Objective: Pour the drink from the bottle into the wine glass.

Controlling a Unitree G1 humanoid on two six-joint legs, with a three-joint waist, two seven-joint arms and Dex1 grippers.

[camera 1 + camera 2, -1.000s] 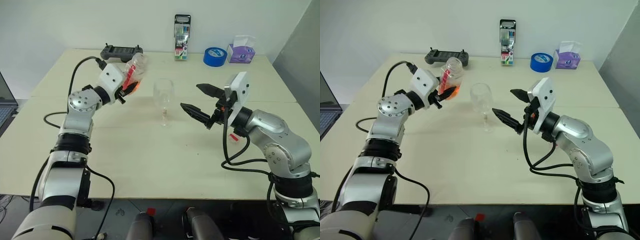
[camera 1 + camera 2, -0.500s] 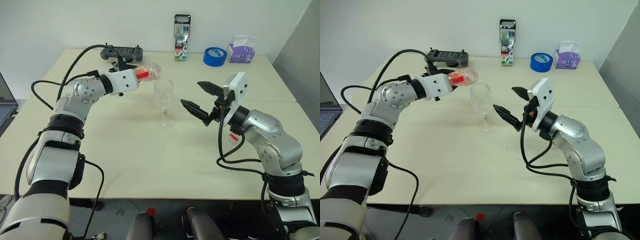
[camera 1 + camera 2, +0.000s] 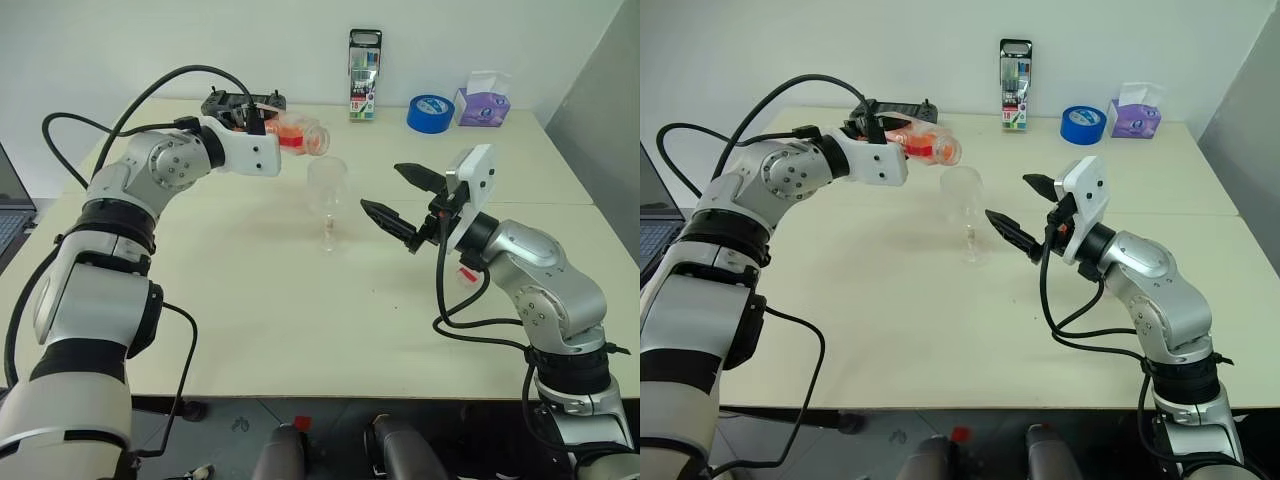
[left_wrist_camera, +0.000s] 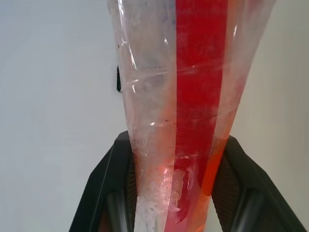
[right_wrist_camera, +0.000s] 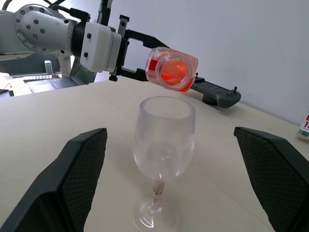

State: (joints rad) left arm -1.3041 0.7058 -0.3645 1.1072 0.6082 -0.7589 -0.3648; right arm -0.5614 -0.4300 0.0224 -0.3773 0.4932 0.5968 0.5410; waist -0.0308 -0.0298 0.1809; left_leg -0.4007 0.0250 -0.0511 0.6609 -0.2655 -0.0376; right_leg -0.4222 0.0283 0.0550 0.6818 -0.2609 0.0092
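Right wrist view: left hand [image 5: 126, 50] grips the tipped bottle [image 5: 171, 69]; right hand [image 5: 171, 179] gapes wide, empty.

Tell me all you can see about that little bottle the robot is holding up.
The bottle is small, clear plastic with a red label strip and no cap on its wide mouth. It lies tipped nearly level, mouth just above the wine glass rim without touching. The orange-red drink is still inside. The left gripper has its black fingers shut on its base end.
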